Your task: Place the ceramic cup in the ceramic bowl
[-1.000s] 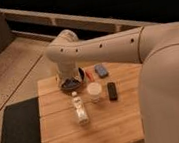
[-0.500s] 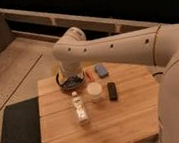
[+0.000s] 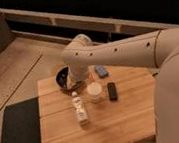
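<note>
the gripper (image 3: pixel 78 83) hangs at the table's (image 3: pixel 128 121) far left, beside the ceramic bowl (image 3: pixel 62 78); open or closed, i cannot tell. the ceramic cup (image 3: pixel 94 91) stands upright just right of it. probably the reaching step: next, grasp the cup and lift it left over the bowl.

Gripper (image 3: pixel 76 83) is hanging at the ceramic bowl (image 3: pixel 61 78). Bottle (image 3: pixel 79 109) and black block (image 3: pixel 112 91) are flanking the ceramic cup (image 3: pixel 94 91), leaving its top open.
</note>
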Tool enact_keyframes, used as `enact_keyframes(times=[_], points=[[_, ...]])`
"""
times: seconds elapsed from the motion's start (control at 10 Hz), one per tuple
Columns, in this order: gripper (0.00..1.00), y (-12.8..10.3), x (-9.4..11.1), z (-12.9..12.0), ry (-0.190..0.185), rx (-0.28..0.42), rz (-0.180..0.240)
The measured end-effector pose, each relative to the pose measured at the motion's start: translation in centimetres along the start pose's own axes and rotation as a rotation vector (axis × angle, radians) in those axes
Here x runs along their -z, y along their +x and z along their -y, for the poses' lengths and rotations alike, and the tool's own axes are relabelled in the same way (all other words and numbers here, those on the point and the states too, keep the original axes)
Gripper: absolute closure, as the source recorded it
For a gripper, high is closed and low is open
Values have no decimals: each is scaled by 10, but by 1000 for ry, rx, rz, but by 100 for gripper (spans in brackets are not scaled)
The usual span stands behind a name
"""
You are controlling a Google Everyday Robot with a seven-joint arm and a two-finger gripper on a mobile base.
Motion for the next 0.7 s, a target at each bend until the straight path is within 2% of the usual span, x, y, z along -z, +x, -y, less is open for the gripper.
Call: enact_keyframes(times=[0.4,0.6,0.7], points=[[35,-1,-24,12,-14,-51,-55],[35,0,-41,15,-25,-63,-98],[35,3,-53,16,-25,-61,-132]])
